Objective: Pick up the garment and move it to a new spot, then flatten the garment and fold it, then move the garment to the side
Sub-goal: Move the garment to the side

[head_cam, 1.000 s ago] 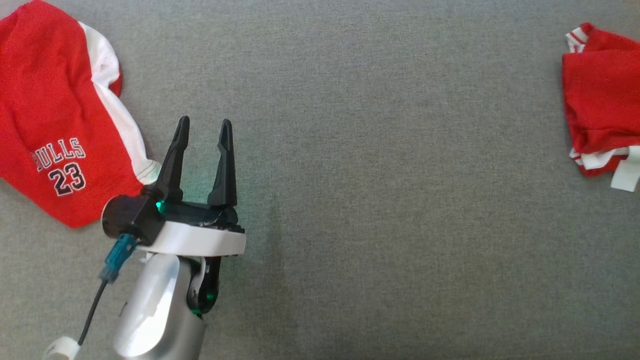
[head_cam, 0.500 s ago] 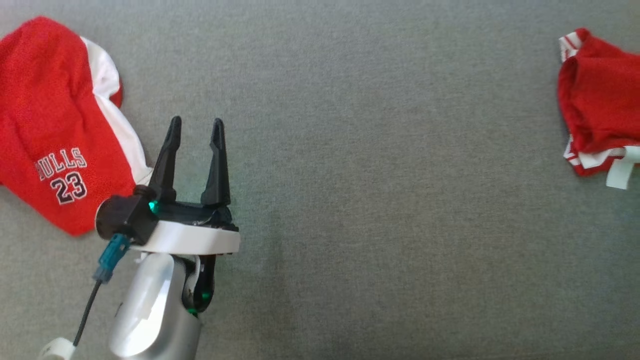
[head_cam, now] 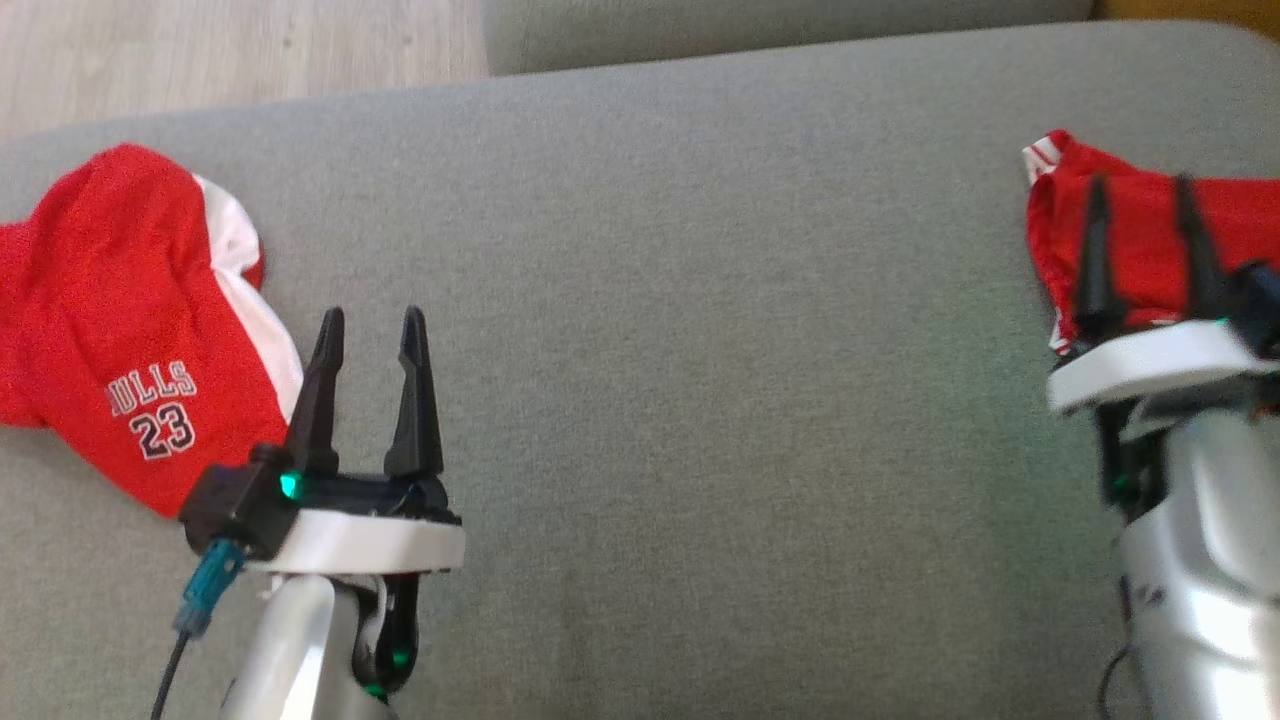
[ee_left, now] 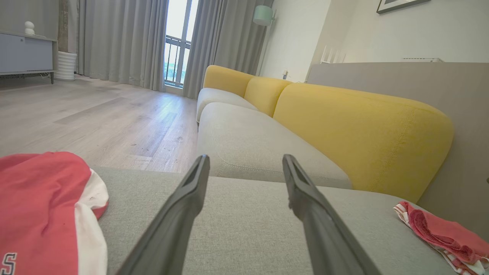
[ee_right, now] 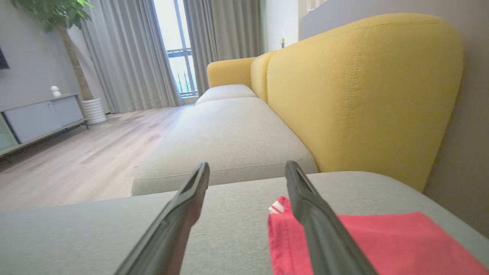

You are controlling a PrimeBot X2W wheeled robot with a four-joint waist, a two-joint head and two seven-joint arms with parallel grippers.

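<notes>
At the right end of the sofa [head_cam: 700,300], the folded garment [head_cam: 1140,230] seems set aside; right fingers [head_cam: 1095,260] and left fingers [head_cam: 412,400] stand open, empty.

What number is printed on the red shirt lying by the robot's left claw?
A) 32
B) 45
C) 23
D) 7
C: the print on the red shirt reads 23 in the head view, just under the lettering.
</notes>
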